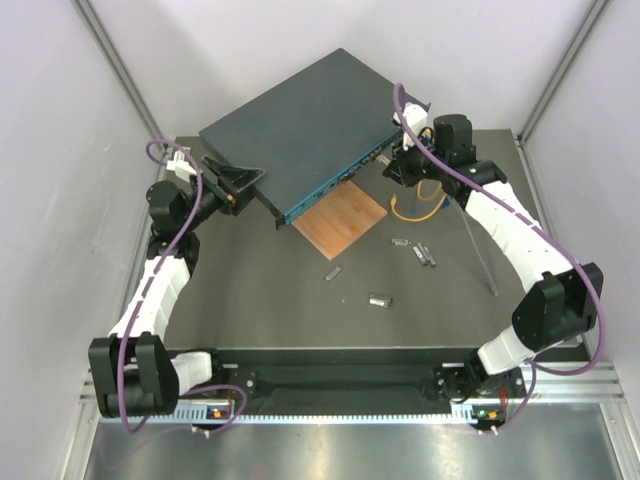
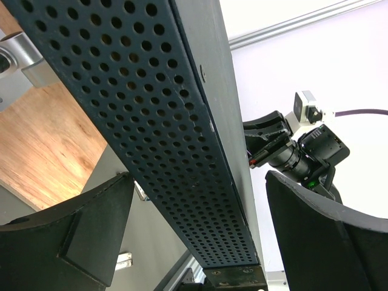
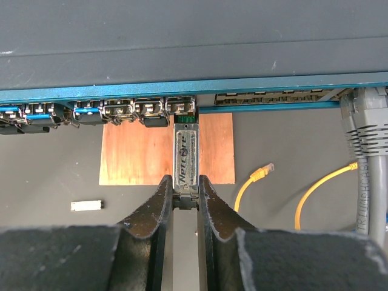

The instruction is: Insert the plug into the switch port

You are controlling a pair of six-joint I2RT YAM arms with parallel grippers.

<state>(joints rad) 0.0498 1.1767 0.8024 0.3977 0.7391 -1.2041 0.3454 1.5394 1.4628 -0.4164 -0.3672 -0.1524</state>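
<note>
Plug sits pinched in our right hand, its tip at the mouth of a port on the switch; we judge the push home not yet done; our left hand stands wide astride the switch's side.

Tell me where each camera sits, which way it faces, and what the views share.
Top external: above and behind the bases, looking down on the table; the left arm and right arm show whole, both reaching to the switch.
Left wrist: on the left arm, looking along the switch's perforated side; the open left gripper straddles it.
Right wrist: on the right arm, facing the switch's teal port row; the right gripper pinches the plug at a port.
Shared: all three show the switch and the wooden square; the left wrist view also catches the right arm.
</note>
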